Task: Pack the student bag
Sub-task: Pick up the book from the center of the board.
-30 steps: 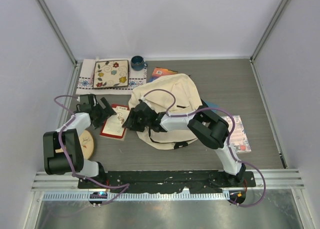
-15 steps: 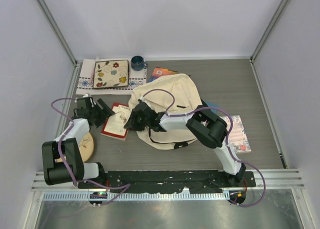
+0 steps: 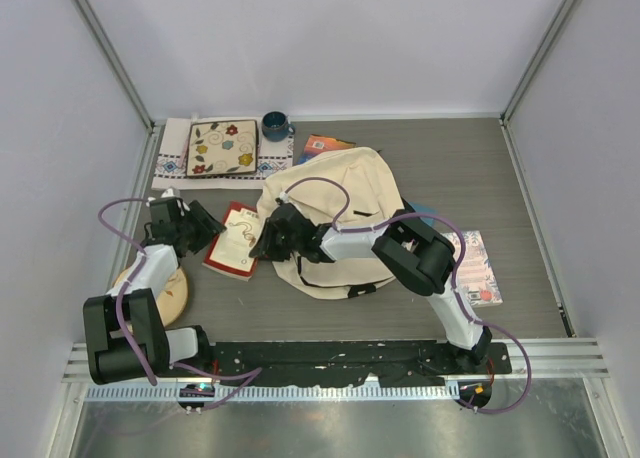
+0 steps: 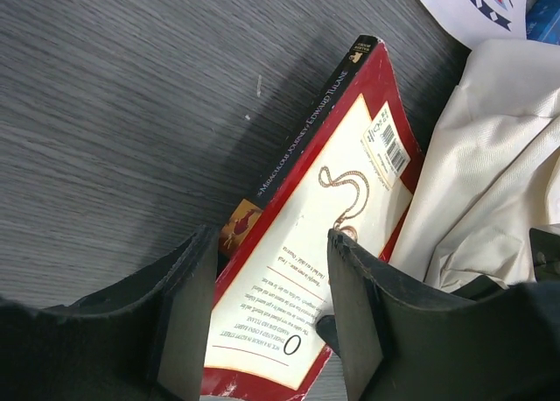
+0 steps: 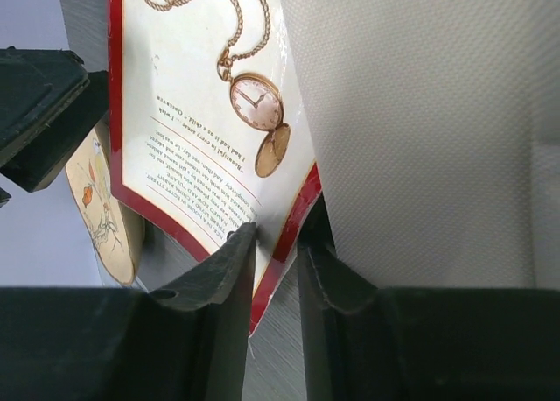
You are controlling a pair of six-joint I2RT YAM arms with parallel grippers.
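The cream student bag [image 3: 340, 193] lies slumped mid-table, its cloth filling the right of both wrist views [image 4: 490, 156] [image 5: 420, 112]. A red book with a cream back cover [image 3: 232, 243] rests just left of it. My right gripper [image 3: 262, 246] reaches across the bag's front and is shut on the book's near corner [image 5: 192, 112]; the corner sits pinched in the right gripper [image 5: 276, 243]. My left gripper [image 3: 198, 228] hovers at the book's left end. The left gripper [image 4: 271, 331] is open, and the book [image 4: 332, 208] shows between its fingers, which do not touch it.
A round wooden coaster [image 3: 170, 288] lies beside the left arm. A floral tile on a white mat [image 3: 222, 148] and a blue cup [image 3: 275, 128] stand at the back left. A colourful book [image 3: 322, 143] peeks out behind the bag; another [image 3: 480, 268] lies at the right.
The left arm has hardly moved, and its jaws have narrowed over the book's end. The right jaws have closed on the book's corner.
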